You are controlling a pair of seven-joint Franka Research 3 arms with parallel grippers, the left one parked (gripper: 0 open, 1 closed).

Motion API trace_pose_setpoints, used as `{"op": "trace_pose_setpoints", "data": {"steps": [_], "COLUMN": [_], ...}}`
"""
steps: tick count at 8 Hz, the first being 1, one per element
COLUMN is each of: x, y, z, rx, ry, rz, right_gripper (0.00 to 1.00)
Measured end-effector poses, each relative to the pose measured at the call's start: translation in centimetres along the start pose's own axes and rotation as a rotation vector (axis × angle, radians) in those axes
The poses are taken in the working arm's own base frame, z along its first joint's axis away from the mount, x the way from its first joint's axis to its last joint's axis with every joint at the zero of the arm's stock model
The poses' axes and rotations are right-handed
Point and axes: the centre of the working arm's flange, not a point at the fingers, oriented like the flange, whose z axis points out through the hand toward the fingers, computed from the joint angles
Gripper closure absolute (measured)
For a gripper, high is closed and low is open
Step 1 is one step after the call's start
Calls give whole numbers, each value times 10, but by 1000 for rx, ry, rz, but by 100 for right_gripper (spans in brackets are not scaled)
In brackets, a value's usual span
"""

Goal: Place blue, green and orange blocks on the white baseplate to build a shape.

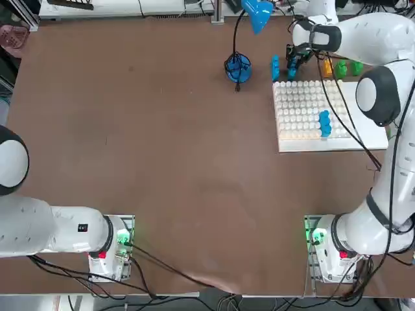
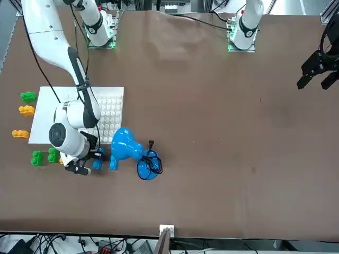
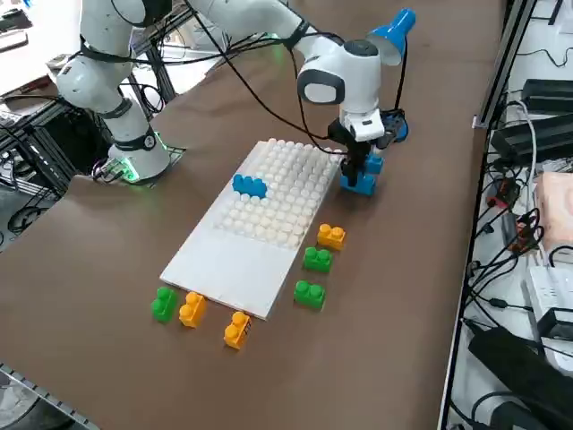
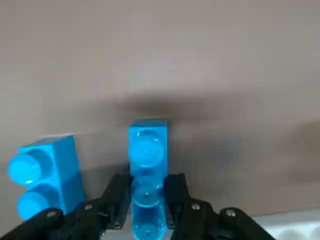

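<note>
Your right gripper (image 4: 146, 200) has its fingers (image 4: 119, 197) clamped on a blue block (image 4: 147, 172) resting on the brown surface (image 1: 162, 142), just beyond the white baseplate (image 1: 311, 116), beside another blue block (image 4: 45, 175).

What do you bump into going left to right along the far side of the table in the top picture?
Blue desk lamp's round base → loose blue block → right hand, shut on another blue block → orange block → green block → green block.
</note>
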Motion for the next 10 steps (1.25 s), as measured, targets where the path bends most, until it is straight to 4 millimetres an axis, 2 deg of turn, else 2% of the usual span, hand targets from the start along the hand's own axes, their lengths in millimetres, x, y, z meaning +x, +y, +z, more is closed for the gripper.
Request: {"op": "trace_pose_setpoints", "data": {"steps": [1, 3, 4, 5, 7, 10], "x": [6, 11, 8, 0, -25, -60], "y": [0, -1, 0, 2, 10, 29], "z": [-16, -69, -91, -103, -107, -101], "rx": [5, 12, 9, 4, -3, 3], "ry": [23, 79, 92, 93, 63, 6], "rz": [-60, -281, -408, -534, -790, -1196], "right_gripper": [65, 65, 65, 65, 65, 65]}}
